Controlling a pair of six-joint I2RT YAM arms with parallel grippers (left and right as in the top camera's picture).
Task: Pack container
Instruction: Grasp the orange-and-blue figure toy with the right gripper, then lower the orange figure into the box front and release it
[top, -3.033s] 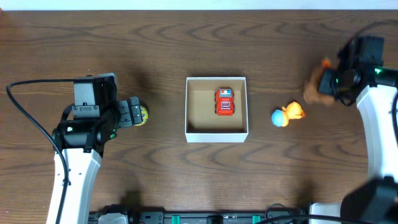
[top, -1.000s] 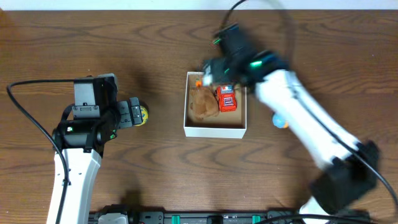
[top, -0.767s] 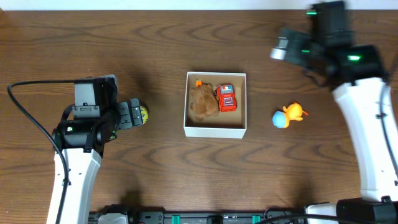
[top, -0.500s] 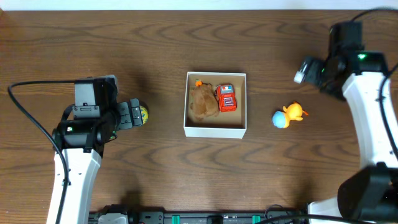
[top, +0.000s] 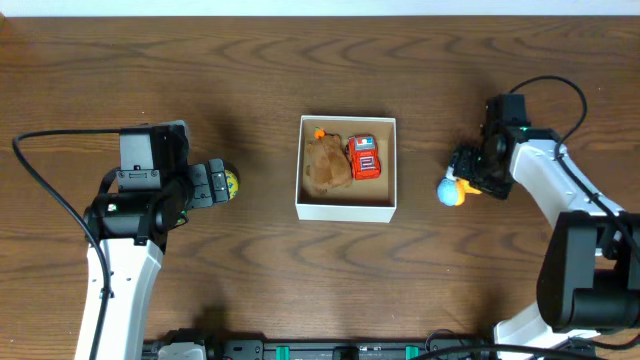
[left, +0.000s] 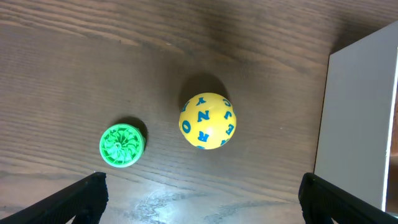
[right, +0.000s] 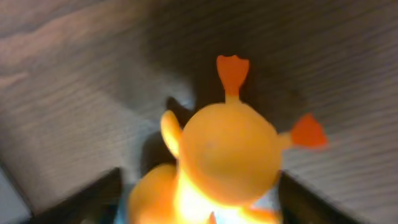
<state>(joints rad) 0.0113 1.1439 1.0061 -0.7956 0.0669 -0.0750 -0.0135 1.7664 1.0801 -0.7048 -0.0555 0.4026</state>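
Observation:
The container (top: 347, 210), a white-walled square box, sits mid-table with a brown plush (top: 325, 163) and a red toy car (top: 363, 160) inside. To its right lies an orange duck toy (top: 448, 190) with a blue part. My right gripper (top: 468, 178) is down over it. In the right wrist view the duck (right: 227, 149) fills the gap of the gripper (right: 199, 202), with a finger closing in on each side. My left gripper (top: 213, 184) stands open beside a yellow lettered ball (top: 230, 183). In the left wrist view that ball (left: 208, 121) lies ahead of the wide-apart fingers (left: 81, 196).
A small green disc (left: 122, 144) lies on the wood just left of the yellow ball. The container's white wall (left: 357, 124) shows at the right edge of the left wrist view. Cables trail from both arms.
The right arm left the brown plush in the container, swung back to the right and came down over the duck, its jaws narrowing onto it. The left arm has not moved.

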